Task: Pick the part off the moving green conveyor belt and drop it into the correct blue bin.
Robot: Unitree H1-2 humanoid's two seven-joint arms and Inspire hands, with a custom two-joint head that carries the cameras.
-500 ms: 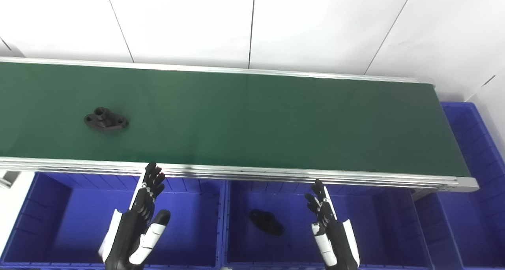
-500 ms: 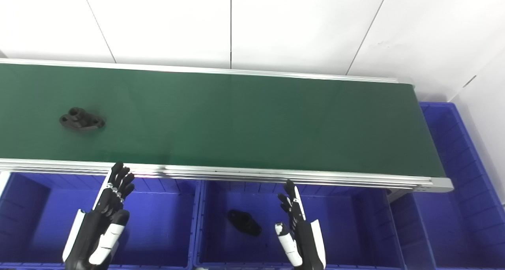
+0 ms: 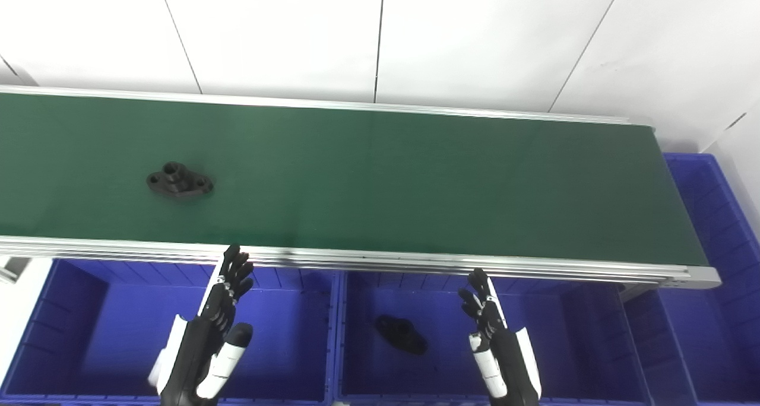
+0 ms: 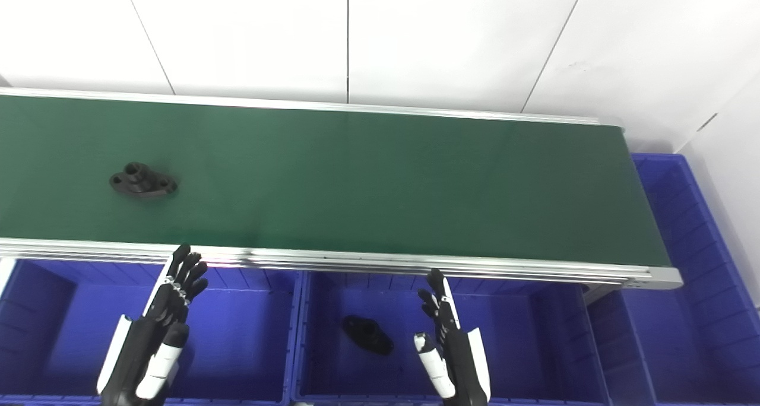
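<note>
The black part (image 3: pixel 179 181) lies untouched on the green conveyor belt (image 3: pixel 415 180), left of centre. The left hand (image 3: pixel 208 335) and the right hand (image 3: pixel 499 346) hover spread and empty over the blue bins (image 3: pixel 89 311). The middle bin (image 3: pixel 534 317) holds what looks like a similar part (image 3: pixel 402 334). Picking and dropping remain.

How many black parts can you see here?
2: one part on the belt, toward its left, and another part lying in the middle bin. None seem hidden.
</note>
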